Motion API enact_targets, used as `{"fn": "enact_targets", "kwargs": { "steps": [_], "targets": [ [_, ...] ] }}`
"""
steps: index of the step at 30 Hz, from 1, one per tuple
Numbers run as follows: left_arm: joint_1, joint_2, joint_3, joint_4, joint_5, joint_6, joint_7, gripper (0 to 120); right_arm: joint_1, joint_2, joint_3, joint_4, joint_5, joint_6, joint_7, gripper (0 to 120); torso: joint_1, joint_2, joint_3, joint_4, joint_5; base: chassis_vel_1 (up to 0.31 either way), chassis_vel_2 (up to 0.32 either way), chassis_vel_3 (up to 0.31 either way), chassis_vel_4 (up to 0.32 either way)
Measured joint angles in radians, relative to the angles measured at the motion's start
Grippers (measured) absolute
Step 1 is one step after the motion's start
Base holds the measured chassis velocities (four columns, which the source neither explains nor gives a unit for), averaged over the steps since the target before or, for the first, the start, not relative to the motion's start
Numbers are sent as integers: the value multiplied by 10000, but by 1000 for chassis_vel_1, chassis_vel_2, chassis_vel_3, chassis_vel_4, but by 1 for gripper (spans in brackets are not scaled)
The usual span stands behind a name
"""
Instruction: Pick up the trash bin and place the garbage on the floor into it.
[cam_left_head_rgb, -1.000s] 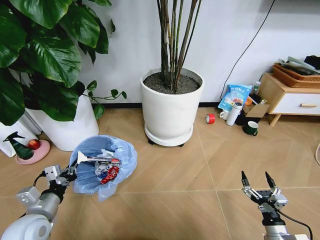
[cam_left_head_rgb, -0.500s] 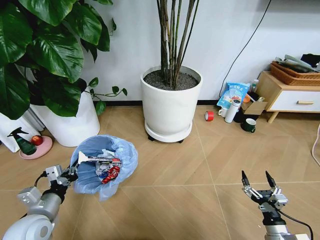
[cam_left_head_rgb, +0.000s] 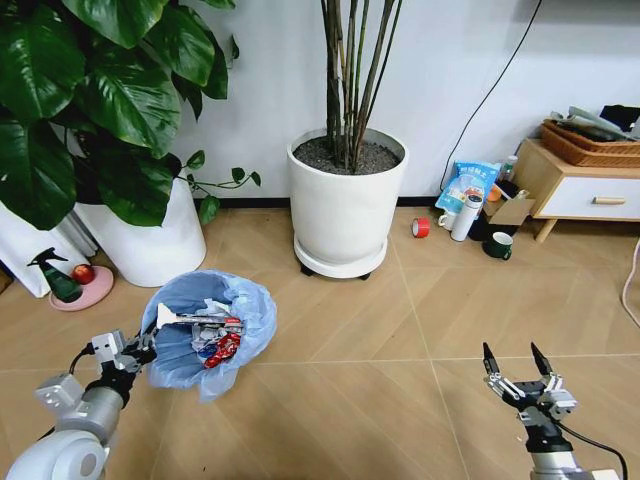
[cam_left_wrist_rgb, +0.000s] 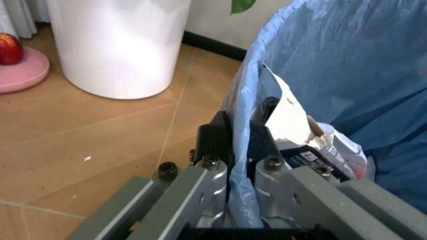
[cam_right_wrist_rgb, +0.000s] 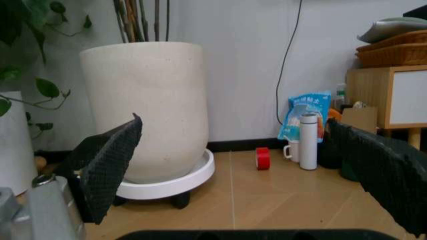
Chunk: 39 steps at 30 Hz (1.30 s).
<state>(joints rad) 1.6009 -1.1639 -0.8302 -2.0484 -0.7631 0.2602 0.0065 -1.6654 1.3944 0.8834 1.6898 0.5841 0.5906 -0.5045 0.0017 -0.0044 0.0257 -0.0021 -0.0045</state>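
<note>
We count one trash bin, two white plant pots, one red tape roll, two claws.

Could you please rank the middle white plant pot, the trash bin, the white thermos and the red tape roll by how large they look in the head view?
1. middle white plant pot
2. trash bin, nearer the camera, so the comparison is unsure
3. white thermos
4. red tape roll

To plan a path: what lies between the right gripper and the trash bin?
Bare floor between right gripper and trash bin, seen in the head view.
</note>
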Motion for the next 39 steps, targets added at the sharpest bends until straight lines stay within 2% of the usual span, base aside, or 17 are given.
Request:
{"fn": "enact_targets", "kwargs": {
  "steps": [39],
  "targets": [
    [-112, 41, -40, 59, -66, 22, -54, 0, 129, 34, -163, -148, 1, 62, -61, 100, 0, -1, 0, 0, 0, 109, -29, -101, 26]
  ]
}}
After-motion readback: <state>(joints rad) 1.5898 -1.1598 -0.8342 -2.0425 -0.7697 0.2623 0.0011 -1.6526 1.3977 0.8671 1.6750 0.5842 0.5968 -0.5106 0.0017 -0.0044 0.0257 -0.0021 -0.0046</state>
